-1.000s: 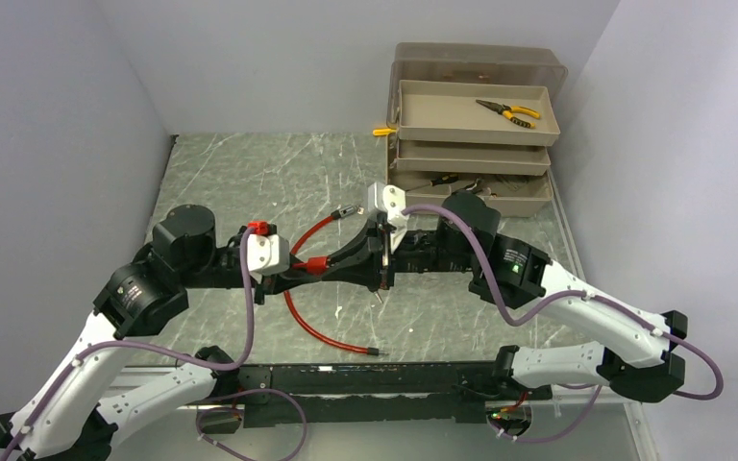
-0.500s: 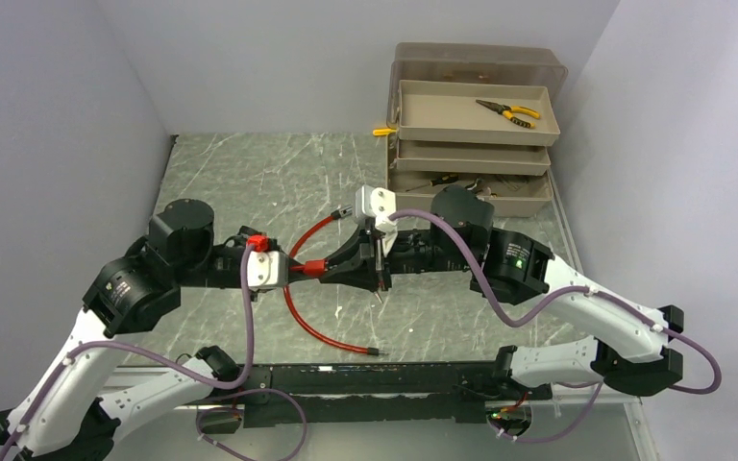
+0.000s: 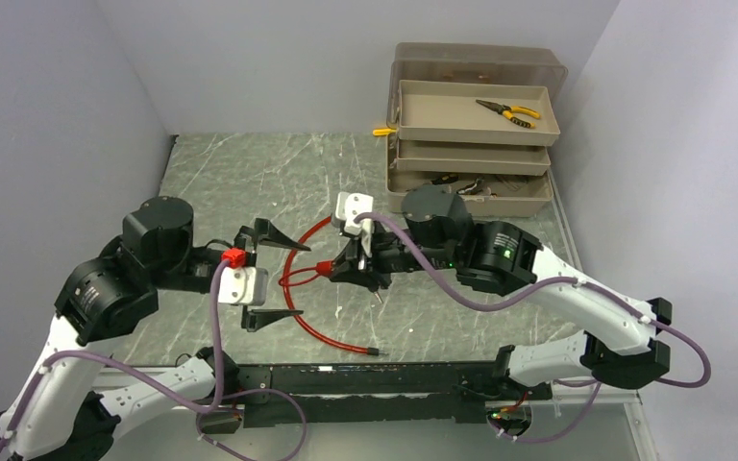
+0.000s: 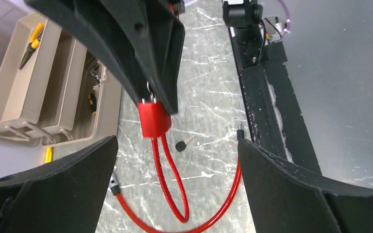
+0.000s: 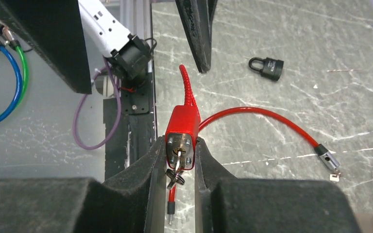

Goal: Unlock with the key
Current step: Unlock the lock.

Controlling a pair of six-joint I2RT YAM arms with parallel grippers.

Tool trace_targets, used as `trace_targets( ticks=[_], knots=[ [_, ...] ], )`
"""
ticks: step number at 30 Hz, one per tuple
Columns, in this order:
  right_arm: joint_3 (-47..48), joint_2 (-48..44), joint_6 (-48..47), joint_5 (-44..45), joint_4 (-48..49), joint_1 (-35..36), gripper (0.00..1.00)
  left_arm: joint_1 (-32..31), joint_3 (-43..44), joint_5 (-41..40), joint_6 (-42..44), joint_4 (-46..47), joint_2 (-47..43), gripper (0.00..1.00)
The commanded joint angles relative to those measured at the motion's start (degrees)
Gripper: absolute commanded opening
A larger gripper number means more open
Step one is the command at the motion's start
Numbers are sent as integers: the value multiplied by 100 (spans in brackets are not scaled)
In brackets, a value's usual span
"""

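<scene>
Right claw point(image 5: 180, 145) clenches the red lock point(image 5: 183, 124) above the tabletop point(image 3: 250, 182), key point(image 5: 177, 158) seated in its keyhole. Left claw point(image 3: 299, 277) hangs released just beside. Turning seems in hand; next, it must pinch the key and twist.

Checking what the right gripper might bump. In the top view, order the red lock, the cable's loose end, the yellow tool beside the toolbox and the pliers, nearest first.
1. red lock, held in the right gripper.
2. cable's loose end, toward the near edge.
3. yellow tool, left of the toolbox.
4. pliers, in its top tray, far right.
</scene>
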Motion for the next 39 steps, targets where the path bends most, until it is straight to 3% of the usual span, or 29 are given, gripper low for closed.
trace_targets(
  ticks=[1,8,12,17,22,26,27,29,31,36,39],
  knots=[
    [475,211,-123,192,-12,204,0,-115,-255,403,-400,547,227,100],
    [682,350,-183,421,-20,492,0,-144,-986,-61,-653,1242,175,98],
    [720,375,-228,494,40,627,0,-156,-1223,-247,-789,1409,140,88],
    [706,515,-223,522,-17,702,0,-153,-1256,-213,-923,1594,63,60],
    [638,574,-187,621,-91,698,0,-160,-1004,-87,-938,1496,49,15],
    [598,503,-183,812,-102,698,0,-158,-1077,-89,-854,1369,-52,5],
    [633,493,-164,840,-131,698,6,-160,-1122,-87,-858,1384,-87,2],
    [735,468,-142,816,-237,698,35,-154,-1204,-122,-963,1483,-156,0],
    [766,308,-79,941,-227,699,49,-138,-1292,-156,-1030,1526,-225,0],
    [116,-603,82,1193,326,685,58,-96,-1683,-429,-1417,1779,-416,0],
    [-326,-1025,139,1122,623,653,51,-103,-1856,-270,-1672,1873,-470,0]
  ],
)
